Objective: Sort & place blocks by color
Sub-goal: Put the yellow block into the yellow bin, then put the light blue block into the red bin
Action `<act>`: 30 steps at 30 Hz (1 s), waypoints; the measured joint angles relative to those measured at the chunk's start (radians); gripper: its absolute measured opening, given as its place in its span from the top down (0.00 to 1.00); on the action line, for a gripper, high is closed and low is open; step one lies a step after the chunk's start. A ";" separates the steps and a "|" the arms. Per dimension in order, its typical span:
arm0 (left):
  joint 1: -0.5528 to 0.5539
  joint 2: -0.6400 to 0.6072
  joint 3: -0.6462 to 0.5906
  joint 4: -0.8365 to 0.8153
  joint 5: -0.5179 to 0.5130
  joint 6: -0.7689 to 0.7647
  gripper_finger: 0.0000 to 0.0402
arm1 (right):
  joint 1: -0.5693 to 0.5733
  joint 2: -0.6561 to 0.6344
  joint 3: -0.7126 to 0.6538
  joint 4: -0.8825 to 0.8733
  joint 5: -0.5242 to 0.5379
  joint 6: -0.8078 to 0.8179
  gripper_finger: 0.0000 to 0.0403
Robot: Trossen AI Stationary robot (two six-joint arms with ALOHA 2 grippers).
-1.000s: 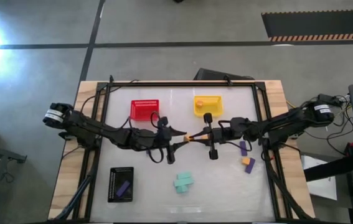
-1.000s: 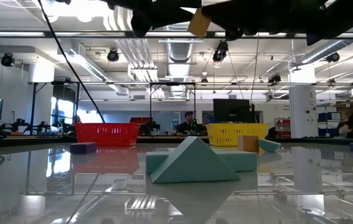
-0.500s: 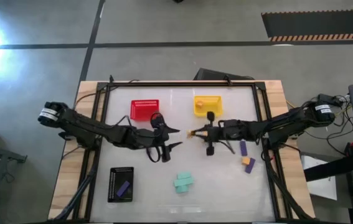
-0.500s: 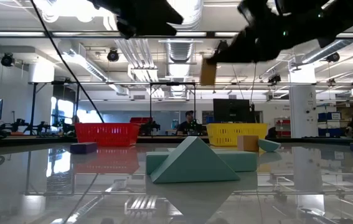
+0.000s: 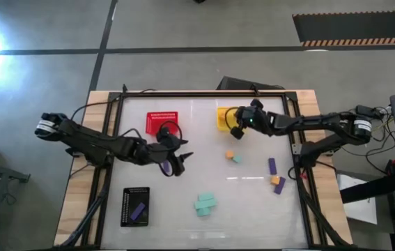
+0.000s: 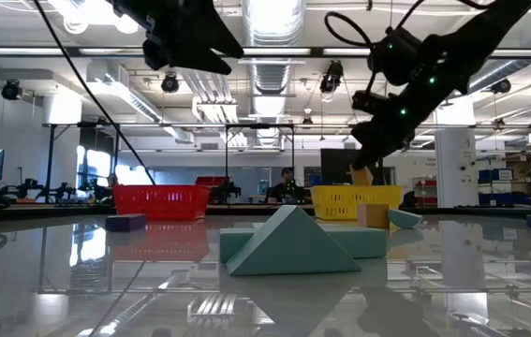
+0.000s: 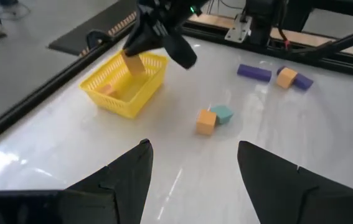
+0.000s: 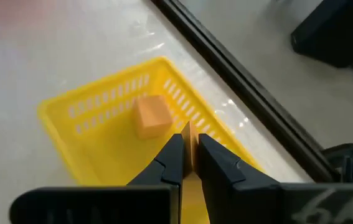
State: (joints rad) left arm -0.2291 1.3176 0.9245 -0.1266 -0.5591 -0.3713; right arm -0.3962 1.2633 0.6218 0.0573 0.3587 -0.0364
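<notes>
My right gripper (image 5: 234, 130) hangs over the yellow basket (image 5: 222, 123), shut on an orange block (image 7: 132, 64). One more orange block (image 8: 151, 116) lies inside that basket. My left gripper (image 5: 177, 160) is open in the air near the red basket (image 5: 161, 123), holding nothing. On the table lie an orange block (image 5: 230, 154) touching a teal one (image 5: 237, 158), two separate purple blocks (image 5: 272, 166), an orange and purple pair (image 5: 278, 183) and stacked teal blocks (image 5: 205, 203). A purple block (image 5: 137, 211) lies in the black basket (image 5: 128, 196). My right gripper pinches the orange block between its two fingers; in its wrist view only a thin orange strip (image 8: 187, 134) shows between them. The fingers slant downward from the table's right. The block (image 6: 361, 175) is lifted clear, just above the yellow basket's rim (image 6: 357, 192).
Red and yellow baskets stand side by side at the table's far edge, the black basket at the near left. A dark frame (image 5: 204, 93) runs around the table. The tabletop between the red basket and the teal blocks is bare but for a purple block.
A second ago both grippers met at the orange block above the table's middle. Since then my left gripper has drawn back toward the left edge without it. My right gripper has carried the block toward the far edge and down, to just above the yellow basket.
</notes>
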 joint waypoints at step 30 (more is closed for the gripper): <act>0.000 0.006 -0.123 -0.397 0.070 -0.714 0.45 | -0.003 -0.024 0.001 0.007 -0.020 0.050 0.67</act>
State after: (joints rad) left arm -0.2295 1.3239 0.8017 -0.5234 -0.4886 -1.0858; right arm -0.3990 1.2390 0.6224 0.0639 0.3387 0.0132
